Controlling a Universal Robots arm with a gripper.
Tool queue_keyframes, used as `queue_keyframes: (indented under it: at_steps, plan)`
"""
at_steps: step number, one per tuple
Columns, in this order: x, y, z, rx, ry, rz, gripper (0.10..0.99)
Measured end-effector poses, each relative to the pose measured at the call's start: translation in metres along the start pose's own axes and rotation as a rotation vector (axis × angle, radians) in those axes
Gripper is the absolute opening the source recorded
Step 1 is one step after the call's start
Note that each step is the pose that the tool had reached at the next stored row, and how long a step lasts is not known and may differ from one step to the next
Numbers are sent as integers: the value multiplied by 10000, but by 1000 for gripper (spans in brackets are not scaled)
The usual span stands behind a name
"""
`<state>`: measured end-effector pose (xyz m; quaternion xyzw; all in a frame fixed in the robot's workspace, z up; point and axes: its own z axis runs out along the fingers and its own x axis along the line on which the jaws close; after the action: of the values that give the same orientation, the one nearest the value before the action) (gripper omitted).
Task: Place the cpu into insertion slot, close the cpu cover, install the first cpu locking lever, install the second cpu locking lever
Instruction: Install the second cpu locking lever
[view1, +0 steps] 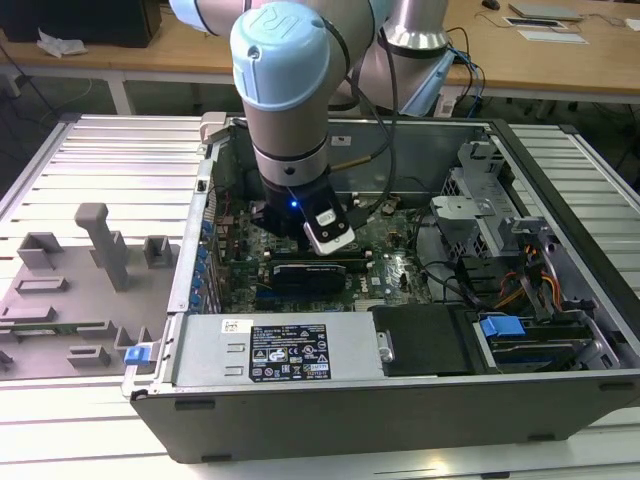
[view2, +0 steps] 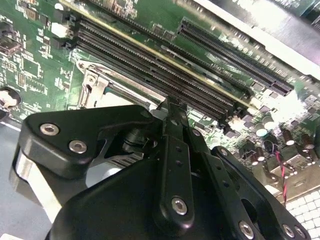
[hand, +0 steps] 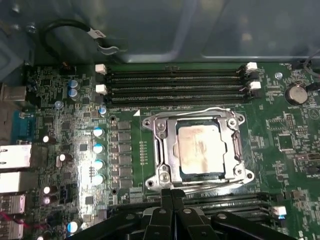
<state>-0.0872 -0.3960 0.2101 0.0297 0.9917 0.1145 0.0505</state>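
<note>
The cpu (hand: 199, 148) sits in the insertion slot (hand: 170, 150) with the cpu cover (hand: 235, 150) down over it. The levers look latched (hard to confirm). The tool (hand: 171, 196), fingers together and empty, hovers just beside the socket.

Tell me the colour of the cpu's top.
Pale silvery-beige metal with faint smudging; the cpu shows best in the first wrist view, framed by the silvery cpu cover.
</note>
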Motion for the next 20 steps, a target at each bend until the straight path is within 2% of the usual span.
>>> queue_keyframes:
  at_steps: [6, 11, 13, 16, 17, 20]
  plan:
    - [32, -2, 42, -76, 4, 7, 106]
    - [33, -75, 28, -187, 9, 20, 106]
    - [40, -80, 33, -363, 18, 41, 106]
    - [68, -88, 51, -708, 35, 74, 106]
    - [82, -92, 62, -790, 39, 85, 106]
    - [103, -97, 85, -886, 41, 94, 106]
